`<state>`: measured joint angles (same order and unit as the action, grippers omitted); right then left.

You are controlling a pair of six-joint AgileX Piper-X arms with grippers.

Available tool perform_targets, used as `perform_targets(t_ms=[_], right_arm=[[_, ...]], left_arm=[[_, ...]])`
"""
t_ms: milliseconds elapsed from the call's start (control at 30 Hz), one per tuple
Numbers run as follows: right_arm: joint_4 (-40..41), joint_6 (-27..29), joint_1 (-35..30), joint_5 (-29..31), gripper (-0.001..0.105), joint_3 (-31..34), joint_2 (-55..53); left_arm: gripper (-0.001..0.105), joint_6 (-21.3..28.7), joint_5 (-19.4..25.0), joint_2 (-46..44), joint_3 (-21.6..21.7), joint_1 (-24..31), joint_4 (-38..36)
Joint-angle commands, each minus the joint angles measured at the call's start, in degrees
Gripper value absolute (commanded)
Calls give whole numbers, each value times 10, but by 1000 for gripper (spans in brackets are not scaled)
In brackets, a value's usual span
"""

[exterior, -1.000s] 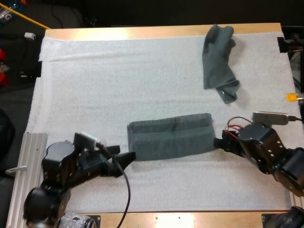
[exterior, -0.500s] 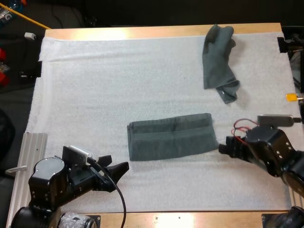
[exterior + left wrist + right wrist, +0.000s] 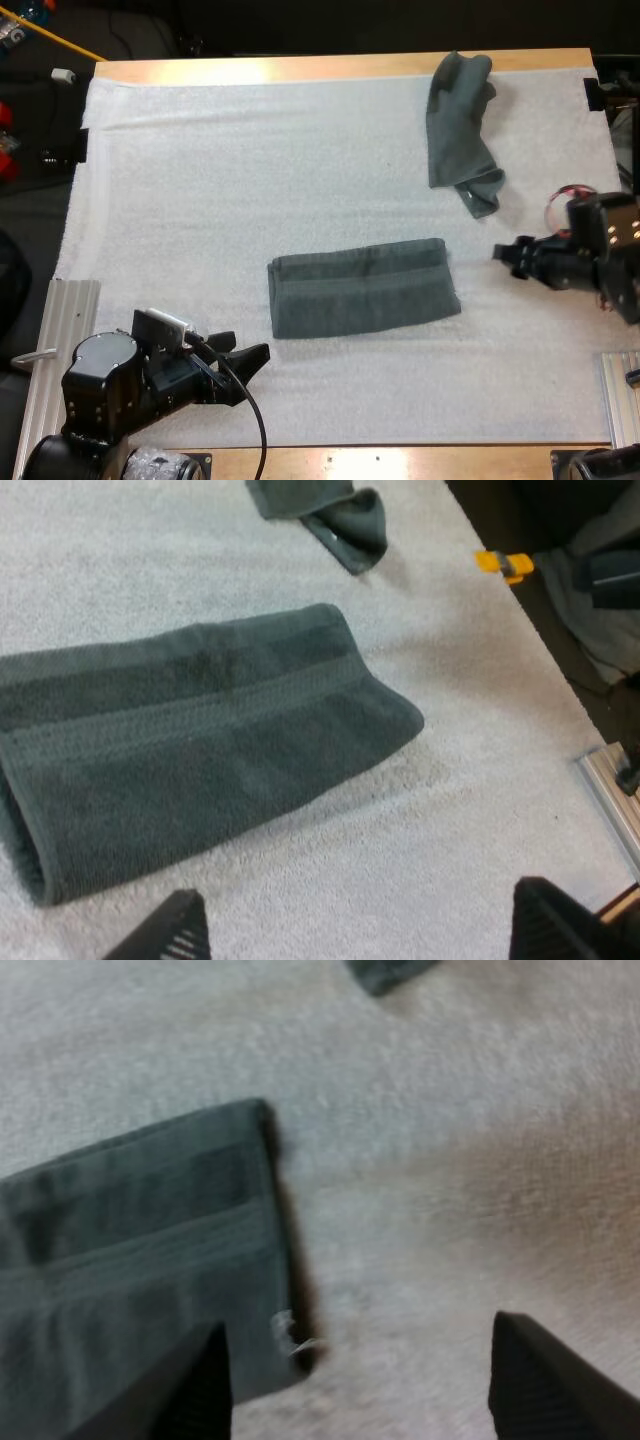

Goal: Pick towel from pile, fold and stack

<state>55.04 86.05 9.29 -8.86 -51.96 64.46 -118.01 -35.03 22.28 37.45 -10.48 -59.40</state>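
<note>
A folded dark grey-green towel lies flat in the middle of the white mat; it also shows in the left wrist view and the right wrist view. A crumpled towel lies at the far right of the mat, its tip beyond the folded one. My left gripper stands open near the mat's front left, clear of the folded towel. My right gripper stands open to the right of the folded towel, apart from it.
A silver rail runs along the table's left front edge, another at the right front. The wooden table edge borders the mat's far side.
My right gripper has drawn back to the right and farther away from the folded towel's end. My left gripper backed off toward the front left. The towels have not moved.
</note>
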Motion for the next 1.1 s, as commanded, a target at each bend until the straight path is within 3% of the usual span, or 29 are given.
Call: perform_targets(t_ms=[0,233,533,767,833,933,1067], right_arm=[[-4,17,-17,-20,55,-6,8],[-24,32,-86,-106,55,-6,88],[-52,32,-97,-238,55,-6,182],[-81,32,-96,-284,57,-6,233],[-100,26,-93,-297,63,-6,249],[-119,25,-75,-296,72,-6,265],[-141,25,-35,-278,71,-6,285]], left_arm=[[60,-5,5,-2,4,0,-4],[60,-5,5,-2,4,0,-14],[60,-5,5,-2,4,0,-34],[60,-5,5,-2,4,0,-34],[60,-5,5,-2,4,0,-34],[60,-5,5,-2,4,0,-34],[60,-5,5,-2,4,0,-34]])
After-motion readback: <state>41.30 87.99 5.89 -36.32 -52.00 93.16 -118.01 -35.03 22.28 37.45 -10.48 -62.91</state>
